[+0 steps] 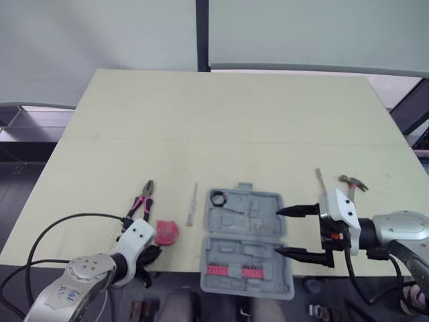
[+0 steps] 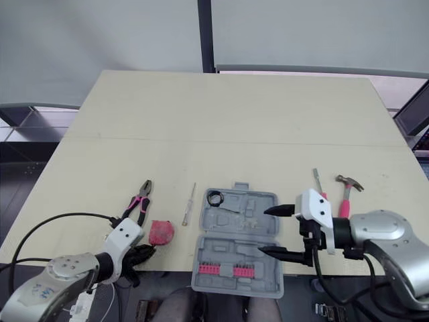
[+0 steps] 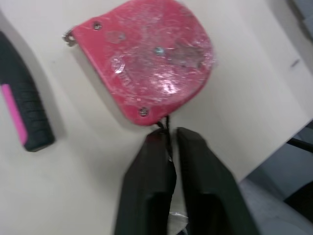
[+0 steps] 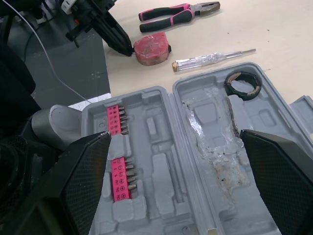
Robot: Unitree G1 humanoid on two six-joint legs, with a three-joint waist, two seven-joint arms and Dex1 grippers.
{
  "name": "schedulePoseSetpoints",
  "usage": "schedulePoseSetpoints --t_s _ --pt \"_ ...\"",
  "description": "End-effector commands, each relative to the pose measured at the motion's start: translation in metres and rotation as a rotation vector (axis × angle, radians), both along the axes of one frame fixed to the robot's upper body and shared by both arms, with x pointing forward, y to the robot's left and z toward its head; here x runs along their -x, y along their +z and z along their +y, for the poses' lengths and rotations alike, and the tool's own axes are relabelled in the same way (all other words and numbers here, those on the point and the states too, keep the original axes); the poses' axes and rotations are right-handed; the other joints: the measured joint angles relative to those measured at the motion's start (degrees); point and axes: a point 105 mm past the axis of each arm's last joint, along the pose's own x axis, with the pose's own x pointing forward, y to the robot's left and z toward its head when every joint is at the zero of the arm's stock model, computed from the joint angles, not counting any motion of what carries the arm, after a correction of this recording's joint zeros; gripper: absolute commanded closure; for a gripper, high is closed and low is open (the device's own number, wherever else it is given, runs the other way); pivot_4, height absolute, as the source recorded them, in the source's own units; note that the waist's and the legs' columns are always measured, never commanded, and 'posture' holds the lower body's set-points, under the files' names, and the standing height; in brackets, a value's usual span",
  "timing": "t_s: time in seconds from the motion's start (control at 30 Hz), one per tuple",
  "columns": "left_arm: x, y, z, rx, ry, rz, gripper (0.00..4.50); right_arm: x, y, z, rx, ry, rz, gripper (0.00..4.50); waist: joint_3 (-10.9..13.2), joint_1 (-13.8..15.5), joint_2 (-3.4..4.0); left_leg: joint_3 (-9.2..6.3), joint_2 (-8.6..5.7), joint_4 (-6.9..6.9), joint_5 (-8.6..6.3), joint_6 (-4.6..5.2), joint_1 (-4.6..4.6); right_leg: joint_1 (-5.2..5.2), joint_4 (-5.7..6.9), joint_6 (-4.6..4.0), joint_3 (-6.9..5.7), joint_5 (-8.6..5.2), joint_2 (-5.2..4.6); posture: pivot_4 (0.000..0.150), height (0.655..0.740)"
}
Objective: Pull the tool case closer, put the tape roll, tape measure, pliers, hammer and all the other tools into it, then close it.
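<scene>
Bench (image 1: 201, 114) front edge: L gripper (image 3: 168, 134) pinches tape measure (image 3: 146, 58) cord; R gripper (image 1: 279, 232) gapes at open tool case (image 1: 249, 236).

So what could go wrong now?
The left claw pinches only the thin black cord of the red tape measure, so it might swing or slip off. The tool case juts past the edge of the table by the open right claw; a bump could tip it.

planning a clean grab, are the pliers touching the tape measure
Apart. The left wrist view shows a strip of bare table between the pliers handle and the tape measure.
</scene>
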Motion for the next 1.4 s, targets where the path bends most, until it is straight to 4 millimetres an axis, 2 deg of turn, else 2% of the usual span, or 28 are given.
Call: schedulePoseSetpoints --t_s 0.03,0.17,0.3,0.37,0.5,0.67,0.87,1.0,1.4 --pt "0.006 0.027 0.005 0.051 -0.051 -0.013 2.06 0.001 0.015 -0.010 0.017 -0.023 -0.071 0.00 0.0 0.0 0.00 0.00 0.00 0.00 0.00 0.00 0.00 0.00 0.00 -0.01 0.00 0.00 0.00 0.150 0.7400" --pt "0.023 0.058 0.012 0.107 -0.237 0.037 0.07 0.004 0.017 -0.024 0.033 -0.067 -0.071 0.00 0.0 0.0 0.02 -0.07 0.02 0.01 -0.01 -0.02 -0.01 0.00 0.00 -0.08 -0.07 -0.04 0.00 0.150 0.7400" --pt "0.030 0.089 0.026 0.093 -0.541 -0.014 0.03 0.004 0.018 -0.028 0.027 -0.092 -0.074 0.00 0.0 -0.1 0.16 -0.09 0.01 0.04 -0.03 -0.07 -0.02 0.02 -0.01 -0.13 -0.11 -0.07 0.00 0.150 0.7400" --pt "0.014 0.091 0.040 0.043 -0.600 -0.091 0.03 0.003 0.017 -0.026 0.021 -0.095 -0.081 0.00 0.1 -0.1 0.43 -0.08 0.01 0.02 -0.07 -0.12 -0.01 0.01 -0.04 -0.15 -0.12 -0.08 0.01 0.150 0.7400" --pt "-0.011 0.082 0.048 -0.021 -0.723 -0.215 0.03 0.007 0.014 -0.029 0.045 -0.095 -0.091 0.00 0.1 0.1 0.67 -0.07 0.00 -0.05 -0.07 -0.13 -0.03 -0.05 0.05 -0.16 -0.19 -0.09 0.06 0.150 0.7400" --pt "-0.031 0.058 0.048 -0.122 -0.879 -0.267 0.03 0.015 0.016 -0.035 0.033 -0.125 -0.050 0.00 0.1 0.1 0.61 0.12 -0.03 -0.05 -0.05 0.06 -0.07 -0.03 0.15 -0.03 -0.22 -0.02 0.13 0.150 0.7400" --pt "-0.054 0.042 0.035 -0.077 -0.915 -0.308 0.03 0.019 0.014 -0.033 0.031 -0.146 -0.048 0.00 0.1 0.0 0.49 0.37 -0.09 0.02 -0.06 0.28 -0.05 -0.03 0.11 0.26 -0.47 0.14 0.19 0.150 0.7400" --pt "-0.057 0.032 0.024 -0.010 -0.923 -0.271 0.03 0.016 0.012 -0.034 0.035 -0.173 -0.059 0.00 0.1 0.0 0.44 0.39 -0.10 0.05 -0.05 0.30 -0.04 -0.03 0.13 0.29 -0.44 0.16 0.15 0.150 0.7400" --pt "-0.073 0.017 0.009 -0.048 -0.884 -0.287 0.03 0.023 0.013 -0.035 0.051 -0.189 -0.051 0.00 0.1 0.1 0.42 0.36 -0.11 0.08 -0.03 0.33 -0.03 0.00 0.16 0.31 -0.44 0.17 0.13 0.150 0.7400"
